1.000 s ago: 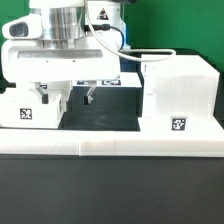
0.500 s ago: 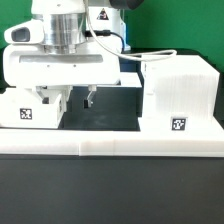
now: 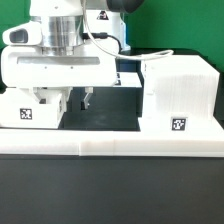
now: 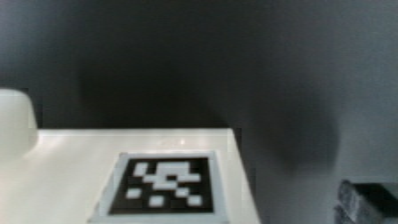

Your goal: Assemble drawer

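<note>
Drawer box (image 3: 178,92) and drawer part (image 3: 25,110) behind the white ledge on the tabletop (image 3: 110,112).
The box stands toward the exterior view's right edge and the tagged part toward the left. The gripper (image 3: 77,100) hangs astride the part's right wall, fingers apart, holding nothing.

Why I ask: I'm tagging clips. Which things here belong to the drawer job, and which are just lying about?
Job in hand:
hand
big white box
smaller tagged white part

Just there:
white front ledge
black cable
black table
</note>
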### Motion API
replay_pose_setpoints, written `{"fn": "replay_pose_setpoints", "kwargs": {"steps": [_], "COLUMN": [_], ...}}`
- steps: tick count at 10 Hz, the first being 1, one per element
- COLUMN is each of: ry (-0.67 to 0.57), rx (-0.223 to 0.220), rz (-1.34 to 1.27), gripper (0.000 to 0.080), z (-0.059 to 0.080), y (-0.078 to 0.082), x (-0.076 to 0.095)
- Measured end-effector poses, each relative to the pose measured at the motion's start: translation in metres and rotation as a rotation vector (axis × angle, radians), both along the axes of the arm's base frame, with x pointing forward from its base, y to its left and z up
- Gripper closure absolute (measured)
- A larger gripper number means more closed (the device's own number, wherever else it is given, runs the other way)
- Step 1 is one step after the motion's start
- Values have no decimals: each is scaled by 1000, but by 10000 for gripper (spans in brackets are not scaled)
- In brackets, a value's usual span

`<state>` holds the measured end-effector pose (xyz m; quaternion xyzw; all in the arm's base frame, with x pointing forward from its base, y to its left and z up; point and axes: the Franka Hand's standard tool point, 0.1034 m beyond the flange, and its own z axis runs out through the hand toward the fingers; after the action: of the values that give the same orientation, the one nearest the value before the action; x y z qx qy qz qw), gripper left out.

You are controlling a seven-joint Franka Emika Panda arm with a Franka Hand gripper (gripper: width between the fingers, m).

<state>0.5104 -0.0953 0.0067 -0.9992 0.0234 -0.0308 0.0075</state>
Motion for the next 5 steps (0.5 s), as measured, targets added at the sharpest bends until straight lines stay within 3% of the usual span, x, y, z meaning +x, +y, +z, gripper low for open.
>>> {"fn": "replay_pose_setpoints", "kwargs": {"steps": [1, 2, 3, 4, 5], "ry": [0, 0, 0, 0, 0], "rx": [0, 0, 0, 0, 0], "rz": [-1, -1, -1, -1, -1], "gripper": [151, 249, 397, 397, 586], "z": [0, 0, 0, 0, 0], "y": [0, 1, 0, 0, 0], "x": [0, 0, 0, 0, 0]}}
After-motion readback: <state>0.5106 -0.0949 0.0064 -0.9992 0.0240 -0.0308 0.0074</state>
